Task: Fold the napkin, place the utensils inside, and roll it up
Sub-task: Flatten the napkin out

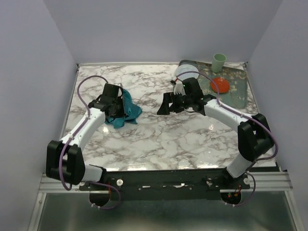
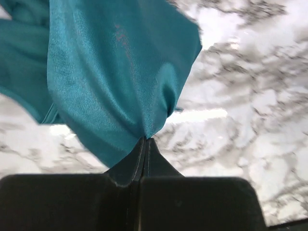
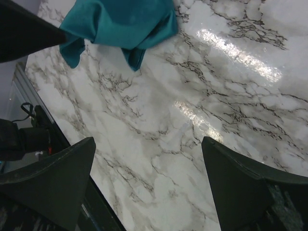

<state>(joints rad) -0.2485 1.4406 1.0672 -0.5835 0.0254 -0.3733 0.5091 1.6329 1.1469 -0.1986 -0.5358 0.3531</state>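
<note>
- Napkin location: teal cloth, bunched in a crumpled heap on the marble table, left of centre. It is not yet spread or folded.
- Handling: I judge it light, limp and slightly slick. It will drape and sag from any single pinch. Take hold at a corner or hem, not mid-panel, so that it hangs flat.
- Left gripper: jaws fully together on a peak of the fabric, which fans out beyond the tips. I cannot tell whether that peak is a corner.
- Left arm pose: reaching forward, wrist bent down over the heap.
- Right gripper: fingers spread wide with nothing between them, hovering above bare marble to the right of the cloth, well apart from it.
- Right arm pose: elbow out, forearm angled inward toward the table centre.
- Utensils: I see none in any view.
</note>
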